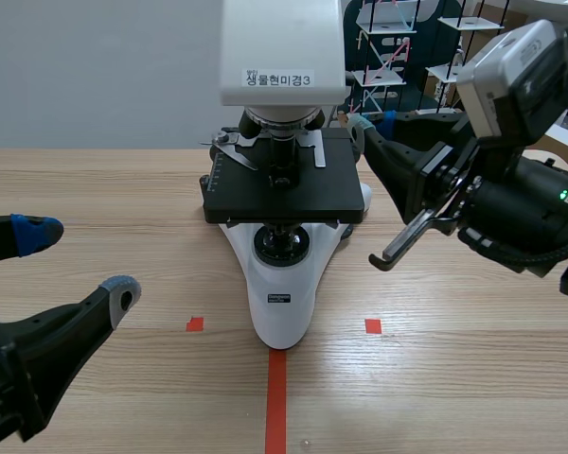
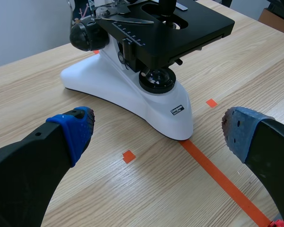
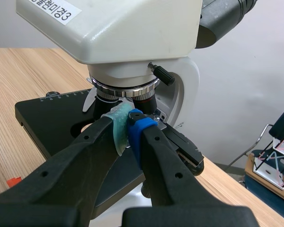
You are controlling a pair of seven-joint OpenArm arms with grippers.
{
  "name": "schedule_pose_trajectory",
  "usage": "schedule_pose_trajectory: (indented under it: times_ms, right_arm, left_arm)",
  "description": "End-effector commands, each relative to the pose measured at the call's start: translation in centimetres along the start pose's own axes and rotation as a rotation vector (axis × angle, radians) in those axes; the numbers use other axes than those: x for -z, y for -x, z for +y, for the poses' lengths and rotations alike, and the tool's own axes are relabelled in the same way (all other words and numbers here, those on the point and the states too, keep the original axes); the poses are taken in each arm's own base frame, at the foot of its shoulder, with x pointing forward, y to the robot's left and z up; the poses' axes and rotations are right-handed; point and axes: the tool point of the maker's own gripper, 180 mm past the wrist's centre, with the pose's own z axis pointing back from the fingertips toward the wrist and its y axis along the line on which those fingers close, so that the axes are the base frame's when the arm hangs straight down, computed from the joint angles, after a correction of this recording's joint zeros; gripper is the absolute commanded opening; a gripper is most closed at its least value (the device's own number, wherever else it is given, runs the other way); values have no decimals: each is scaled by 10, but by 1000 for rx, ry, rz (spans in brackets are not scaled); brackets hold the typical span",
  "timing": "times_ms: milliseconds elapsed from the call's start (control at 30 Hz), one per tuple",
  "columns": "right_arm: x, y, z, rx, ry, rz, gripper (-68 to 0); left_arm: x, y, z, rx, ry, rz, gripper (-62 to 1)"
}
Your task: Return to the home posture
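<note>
Jaws, left: left gripper [image 1: 80, 263] is spread wide with nothing between its dotted pads [image 2: 78, 130]. It hangs low over the table [image 1: 473, 378] near the near left corner and points toward the microscope [image 1: 279, 284].
Jaws, right: right gripper [image 3: 128, 130] is pressed together, grey-green pad against blue pad, pinching nothing.
Right gripper, place: it is raised over the table's right half. Its tips are just beside the right edge of the stage [image 1: 331, 194], below the head [image 1: 282, 43]. Whether they touch the stage cannot be told.
Arms: two, both black. The left arm [image 1: 24, 364] comes in at the near left corner, and the right arm [image 1: 521, 208] from the right edge, carrying its grey wrist camera [image 1: 516, 80].
Microscope: one, white with a black stage. It stands at the middle of the table with the rounded toe of its base toward the near edge.
Writing: a white sticker [image 1: 276, 79] on the head reads "생물현미경3". A small label [image 2: 178, 110] on the base is too fine to read. A white scale [image 2: 128, 35] runs along the stage's edge.
Floor marks: one orange-red tape line [image 1: 276, 397] runs from the near edge up to the base. Two small tape squares [image 1: 195, 324] lie on the table, one on each side of the base.
In the way: the microscope stands between the two grippers, and its head overhangs the right gripper's tips.
Beyond the far edge: there is a plain grey wall, and a dark wire rack [image 1: 388, 47] stands behind the right arm.
</note>
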Motion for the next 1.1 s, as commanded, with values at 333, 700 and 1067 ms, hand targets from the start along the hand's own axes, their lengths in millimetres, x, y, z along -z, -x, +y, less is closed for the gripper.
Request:
schedule_pose_trajectory:
  times_ms: [333,700,1067]
  right_arm:
    - [2,-8,-3,-8,6,-29,-659]
    - [-32,9,-15,7,89,59,-523]
    - [-76,13,-20,49,171,140,-95]
  left_arm:
    - [1,-9,-5,-8,10,-34,-39]
    - [1,-9,-5,-6,10,-33,-39]
    - [1,-9,-5,-6,10,-33,-39]
